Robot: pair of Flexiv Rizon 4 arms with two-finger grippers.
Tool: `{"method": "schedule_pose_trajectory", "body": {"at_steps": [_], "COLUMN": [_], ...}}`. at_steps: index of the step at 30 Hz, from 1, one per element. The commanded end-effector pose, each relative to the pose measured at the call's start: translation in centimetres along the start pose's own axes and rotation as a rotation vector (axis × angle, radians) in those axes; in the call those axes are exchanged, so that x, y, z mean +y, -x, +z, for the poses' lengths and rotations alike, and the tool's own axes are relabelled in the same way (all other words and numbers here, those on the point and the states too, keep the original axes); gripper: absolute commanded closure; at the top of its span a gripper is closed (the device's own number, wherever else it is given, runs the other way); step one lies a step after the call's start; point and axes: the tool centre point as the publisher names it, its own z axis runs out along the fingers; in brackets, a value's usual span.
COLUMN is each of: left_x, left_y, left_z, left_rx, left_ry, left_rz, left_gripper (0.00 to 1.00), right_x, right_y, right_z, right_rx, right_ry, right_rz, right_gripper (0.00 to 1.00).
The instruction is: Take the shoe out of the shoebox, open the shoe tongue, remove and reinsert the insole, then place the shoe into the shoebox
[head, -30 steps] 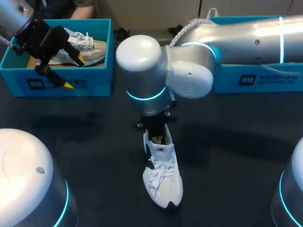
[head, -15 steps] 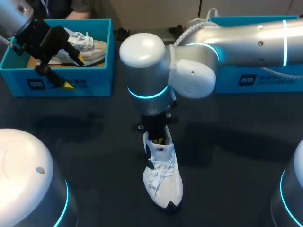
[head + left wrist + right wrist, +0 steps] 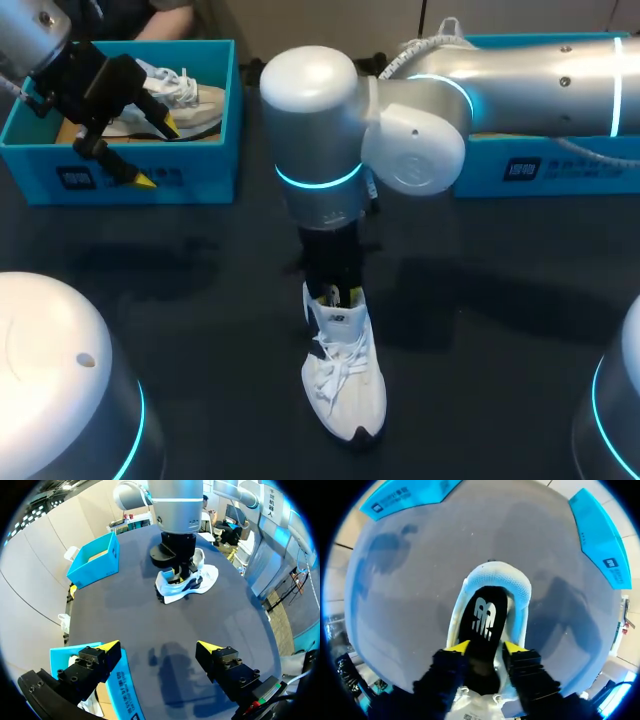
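1. Our right pincer (image 3: 486,647) sat inside the white shoe (image 3: 345,385) at mid-tabletop (image 3: 200,300), straddling its black insole (image 3: 482,617); we could not tell its grip.
2. Our left pincer (image 3: 159,646) hung released over the shoebox (image 3: 205,180).

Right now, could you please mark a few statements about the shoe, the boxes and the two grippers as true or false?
1. The shoe lies on the table, not in a box. True.
2. The left gripper holds it. False: it is open and empty, by the left box.
3. The right gripper is at the shoe's opening. True.
4. The left box is empty. False: another shoe lies in it.
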Motion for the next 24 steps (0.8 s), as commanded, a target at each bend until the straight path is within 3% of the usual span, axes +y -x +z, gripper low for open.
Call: {"method": "schedule_pose_trajectory", "body": {"at_steps": [1,14,24], "left_x": [0.0,0.0,0.0], "left_y": [0.0,0.0,0.0], "left_z": [0.0,0.0,0.0], "left_rx": [0.000,0.000,0.000], "left_ry": [0.003,0.003,0.003], "left_rz": [0.000,0.000,0.000], "left_gripper": [0.00,0.00,0.00], "right_x": [-0.4,-1.7,-2.8], "right_y": [0.3,-0.6,-0.5], "right_z": [0.5,0.0,-1.1], "right_rx": [0.017,0.005,-0.057], "right_ry": [-0.004,-0.025,0.011], "right_rz": [-0.004,-0.047,-0.043], "right_gripper": [0.00,0.00,0.00]}}
